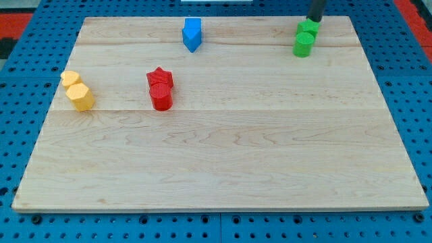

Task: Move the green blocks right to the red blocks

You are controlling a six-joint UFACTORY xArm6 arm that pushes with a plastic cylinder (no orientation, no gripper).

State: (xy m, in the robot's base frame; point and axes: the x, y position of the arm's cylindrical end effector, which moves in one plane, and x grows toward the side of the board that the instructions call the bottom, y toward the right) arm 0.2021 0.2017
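Two green blocks sit touching near the view's top right: a star-like one (308, 28) behind a green cylinder (303, 44). Two red blocks stand together left of centre: a red star (160, 77) behind a red cylinder (161, 96). My tip (312, 21) comes down from the view's top edge and stands right at the upper right side of the green star block, far to the right of the red blocks.
Two blue blocks stand near the top edge, between the red and green pairs. Two yellow blocks (78, 90) sit near the left edge. The wooden board (223, 148) lies on a blue pegboard surface.
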